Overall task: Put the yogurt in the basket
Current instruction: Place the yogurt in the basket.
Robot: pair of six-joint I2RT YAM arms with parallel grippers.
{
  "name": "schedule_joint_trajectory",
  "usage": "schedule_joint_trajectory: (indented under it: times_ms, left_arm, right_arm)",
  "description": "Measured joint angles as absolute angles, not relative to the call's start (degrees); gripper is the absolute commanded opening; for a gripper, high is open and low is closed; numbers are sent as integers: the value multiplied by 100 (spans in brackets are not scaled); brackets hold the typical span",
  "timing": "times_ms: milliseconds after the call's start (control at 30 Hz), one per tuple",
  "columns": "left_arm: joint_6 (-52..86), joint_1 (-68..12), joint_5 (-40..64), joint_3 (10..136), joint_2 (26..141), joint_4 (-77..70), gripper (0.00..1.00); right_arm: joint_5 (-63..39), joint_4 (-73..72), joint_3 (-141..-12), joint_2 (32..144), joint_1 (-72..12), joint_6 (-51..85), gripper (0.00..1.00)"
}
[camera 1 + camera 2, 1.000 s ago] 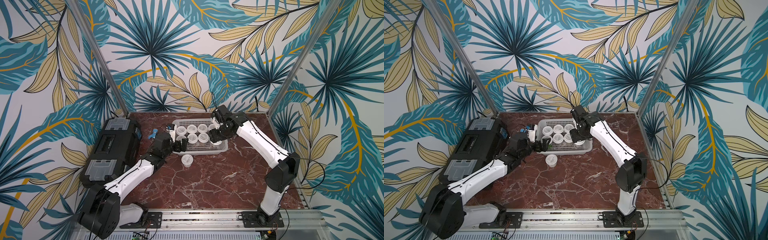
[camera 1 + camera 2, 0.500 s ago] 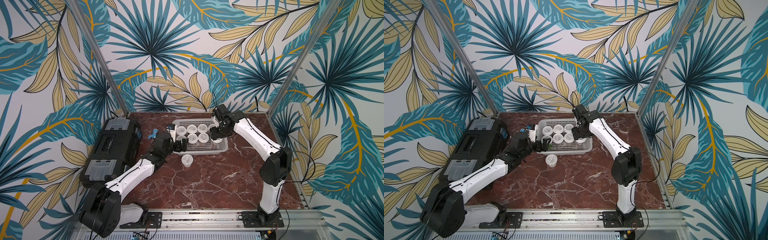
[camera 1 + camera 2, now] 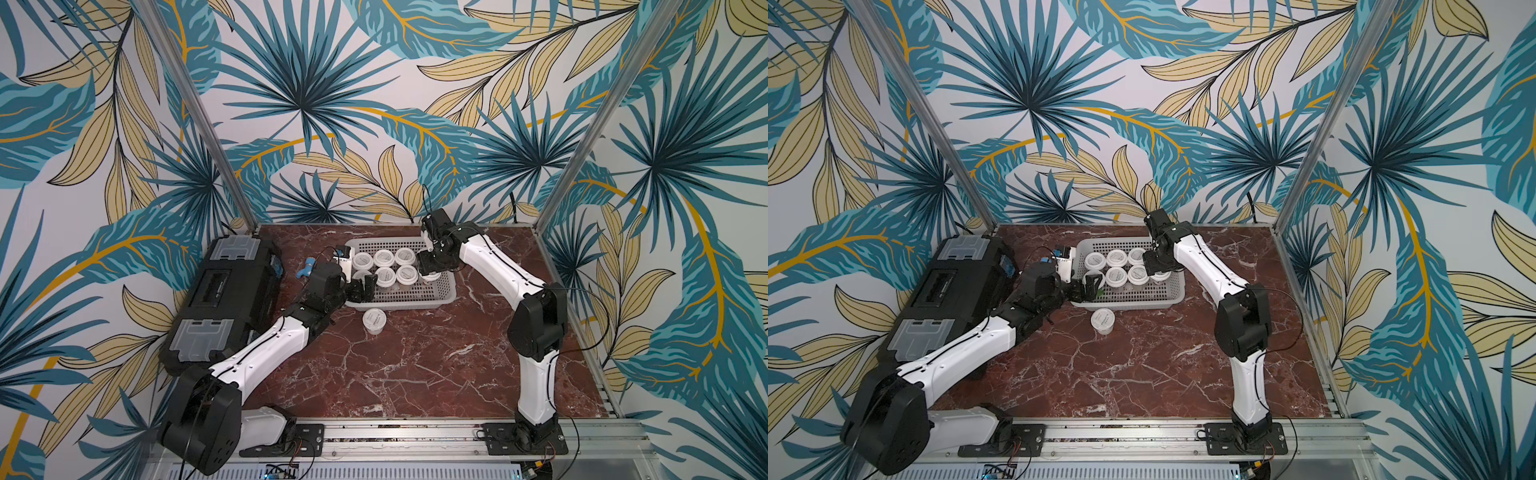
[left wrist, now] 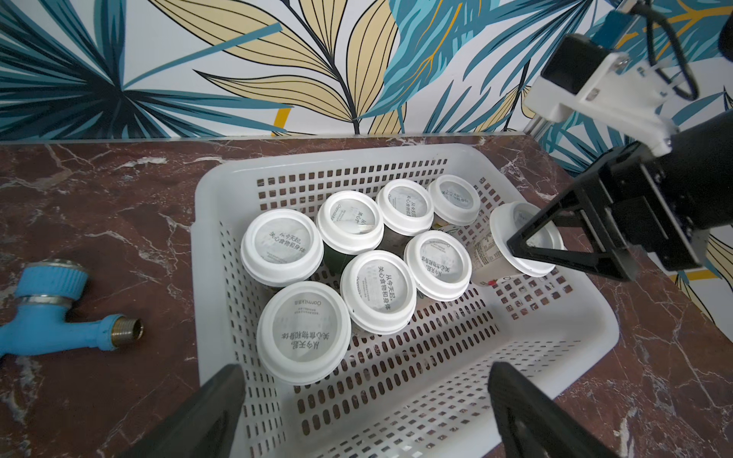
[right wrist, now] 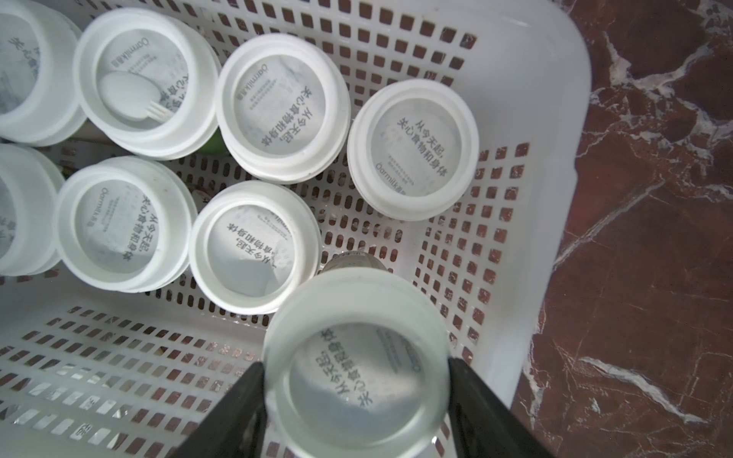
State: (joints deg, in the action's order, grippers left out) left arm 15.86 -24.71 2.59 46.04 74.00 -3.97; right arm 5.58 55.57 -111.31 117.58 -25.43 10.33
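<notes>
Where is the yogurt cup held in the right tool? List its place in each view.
Top view: held cup at the basket's right end, mostly covered.
Top view: same spot.
Left wrist: tilted, beside the rows of standing cups.
Right wrist: nearest the lens, largest lid.
Shared landmark: the basket's perforated wall.

You faced nine small round clear plastic yogurt cups with white lids (image 4: 378, 291), one pale perforated rectangular plastic basket (image 4: 396, 396), one large black plastic toolbox (image 3: 224, 291) and one small blue pipe fitting (image 4: 51, 313).
</notes>
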Motion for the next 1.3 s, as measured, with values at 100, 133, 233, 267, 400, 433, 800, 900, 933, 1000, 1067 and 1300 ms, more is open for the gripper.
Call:
schedule_joint_trajectory:
  times_ms: [100, 133, 233, 267, 400, 433, 800, 900, 933, 1000, 1067, 1300]
  left_arm:
    - [1586, -2471, 259, 4606, 7400, -395, 100]
    - [1586, -2471, 259, 4606, 7400, -395, 100]
    - [1586, -2471, 259, 4606, 7400, -395, 100]
    - [1586, -2471, 259, 4606, 7400, -395, 100]
    - [1586, -2471, 259, 4606, 7400, -395, 100]
    - [1586, -2471, 259, 4606, 7400, -395, 100]
    - [1586, -2471, 259, 4606, 7402, -395, 100]
    - [1586, -2471, 259, 4606, 7402, -395, 100]
    - [1586, -2471, 259, 4606, 7402, -395, 100]
    - [1586, -2471, 259, 4606, 7402, -395, 100]
    - [1586, -2471, 259, 4606, 7402, -395, 100]
    - [1586, -2471, 259, 4606, 7406, -392, 100]
  right_arm:
    - [558, 5472, -11115, 11760, -2515, 1033, 69]
    - [556, 5437, -11107, 11760, -2510, 1033, 69]
    - [556, 5382, -11072, 11780, -2506, 1031, 69]
    - [558, 5376, -11067, 11797, -2504, 1031, 69]
    - [563, 5365, -11026, 11893, -2499, 1028, 69]
    - [563, 5363, -11019, 11917, -2499, 1028, 69]
    - [685, 5347, -10982, 11977, -2488, 1028, 70]
    - [716, 5341, -10982, 12051, -2484, 1028, 70]
    - [729, 5339, -10982, 12084, -2484, 1028, 70]
    - [733, 5341, -10982, 12125, -2482, 1028, 70]
    - [733, 5339, -10982, 12145, -2477, 1028, 70]
    - [727, 5336, -11026, 12239, -2473, 1033, 83]
